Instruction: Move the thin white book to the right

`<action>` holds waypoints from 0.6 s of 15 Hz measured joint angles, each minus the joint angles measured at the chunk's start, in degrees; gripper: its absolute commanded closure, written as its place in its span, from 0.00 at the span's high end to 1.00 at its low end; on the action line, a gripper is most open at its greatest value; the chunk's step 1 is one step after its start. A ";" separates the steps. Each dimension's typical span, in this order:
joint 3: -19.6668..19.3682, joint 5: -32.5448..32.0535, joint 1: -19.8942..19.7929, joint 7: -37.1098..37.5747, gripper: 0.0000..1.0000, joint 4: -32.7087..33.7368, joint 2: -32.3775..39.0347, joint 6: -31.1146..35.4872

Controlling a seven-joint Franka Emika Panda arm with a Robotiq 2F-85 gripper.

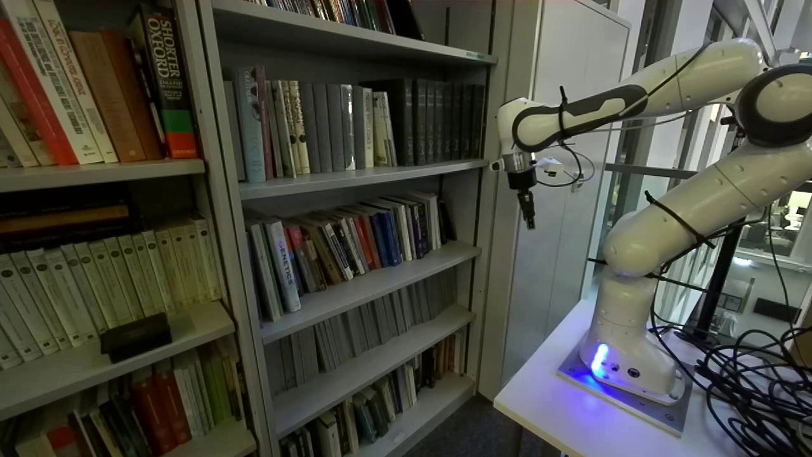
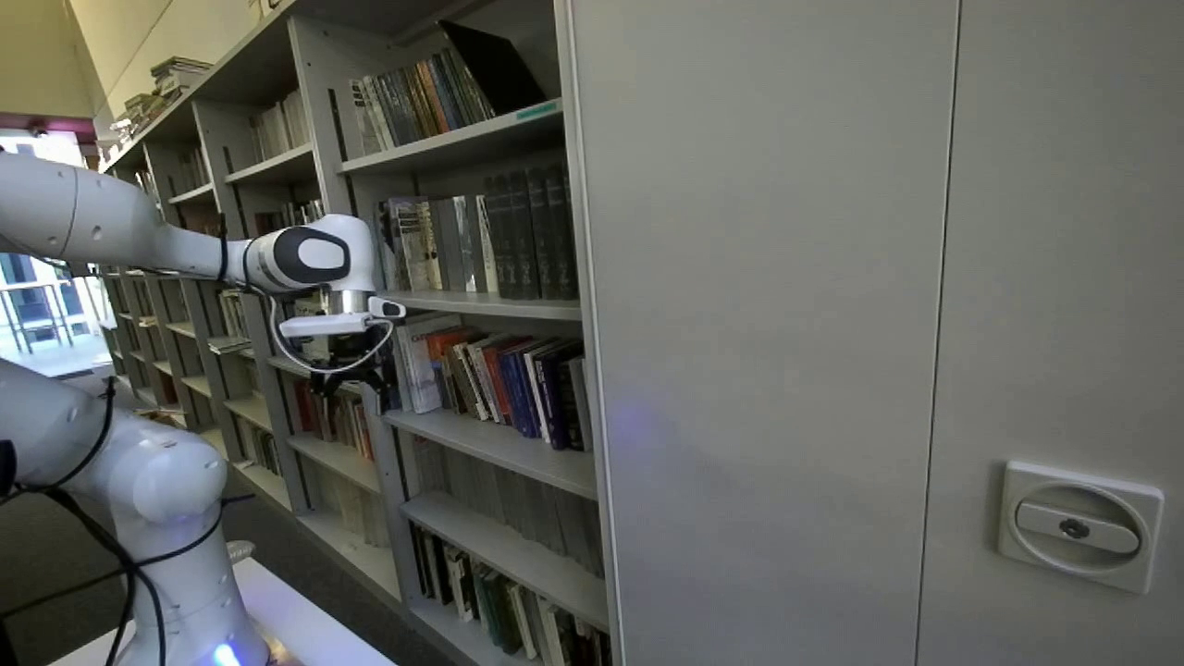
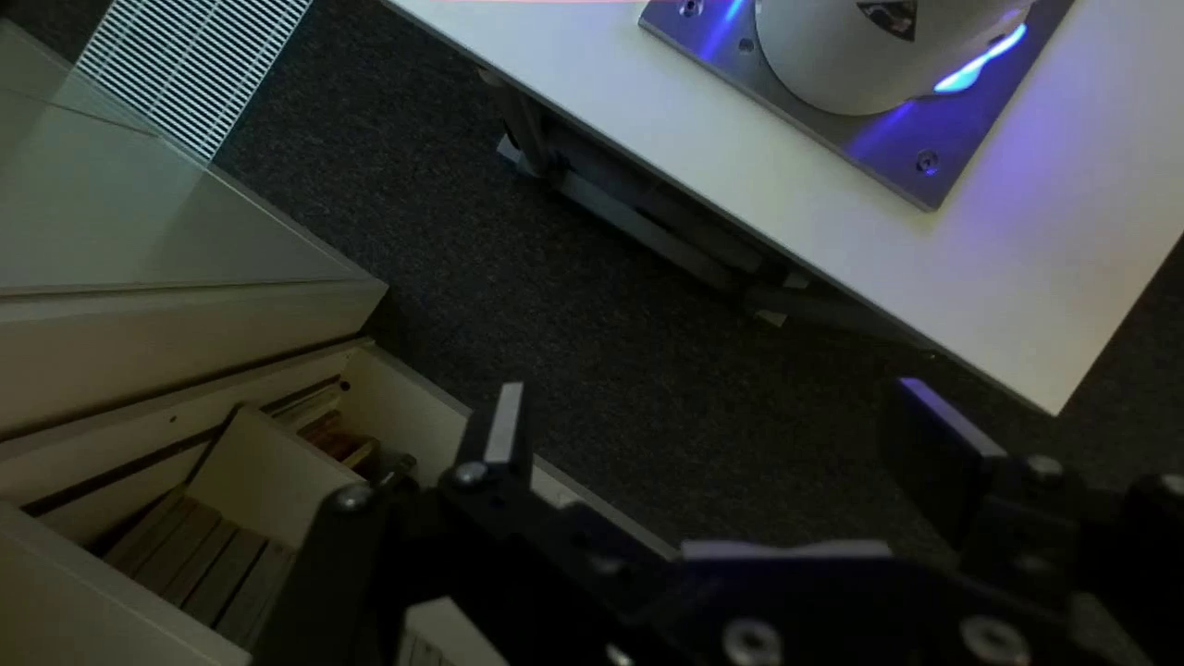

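1. Black against dark carpet [image 3: 398,185], the gripper [image 3: 714,421] pointed downward, its two fingers spread wide apart with carpet showing between them.
2. White-shelled, the arm [image 1: 723,187] rose from a white table [image 1: 539,397] and held the gripper clear of the bookcase [image 1: 225,209].
3. Several thin white books [image 1: 403,233] stood among coloured volumes [image 1: 388,240] on a middle shelf [image 1: 380,283], visible in both exterior views; which one the task meant could not be told.
4. Near the left end of that row, in an exterior view, stood a thicker white book [image 1: 285,266] lettered GENETICS.
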 measured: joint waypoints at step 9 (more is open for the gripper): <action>3.12 0.00 8.04 -2.26 1.00 -3.61 -6.27 -2.18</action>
